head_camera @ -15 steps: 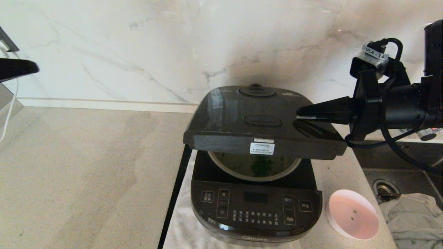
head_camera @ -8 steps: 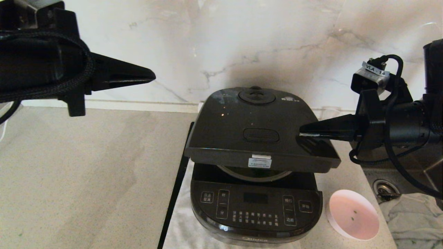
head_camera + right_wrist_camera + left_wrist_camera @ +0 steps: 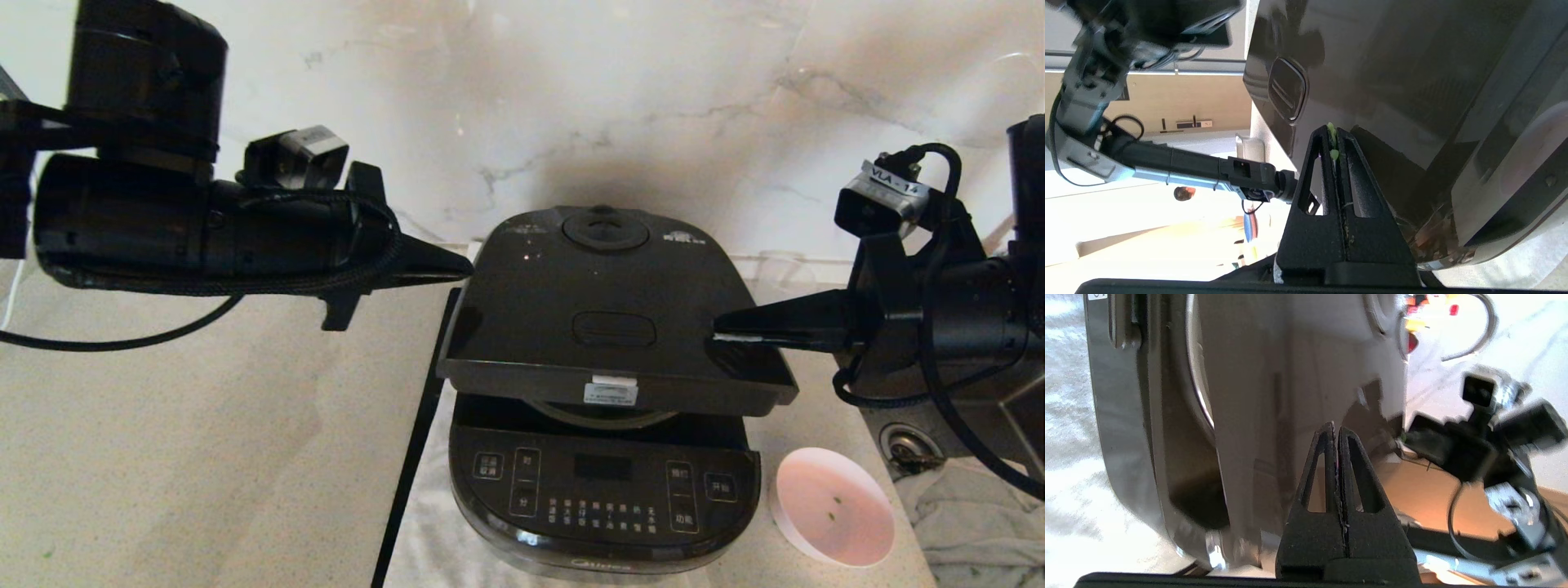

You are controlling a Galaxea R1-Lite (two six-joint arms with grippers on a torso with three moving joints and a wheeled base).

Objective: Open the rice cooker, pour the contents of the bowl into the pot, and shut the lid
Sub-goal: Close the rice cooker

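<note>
The lid (image 3: 608, 314) is seen nearly shut over the rice cooker (image 3: 604, 490), with only a sliver of the pot (image 3: 604, 415) rim exposed. The right gripper (image 3: 718, 331) rests on the lid's right side, fingers pressed together; green bits stuck between its tips are shown only by the right wrist view. The left gripper (image 3: 467, 265), also closed, has been brought near the lid's far left corner. The bowl (image 3: 833, 506) stands right of the cooker. The gap has narrowed since earlier.

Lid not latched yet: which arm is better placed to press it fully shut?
Right, probably. The right gripper, fingers shut, sits over the lid at its right front part. The left gripper, also shut, is beside the lid's left rear edge. The lid's front stands above the rice cooker.
</note>
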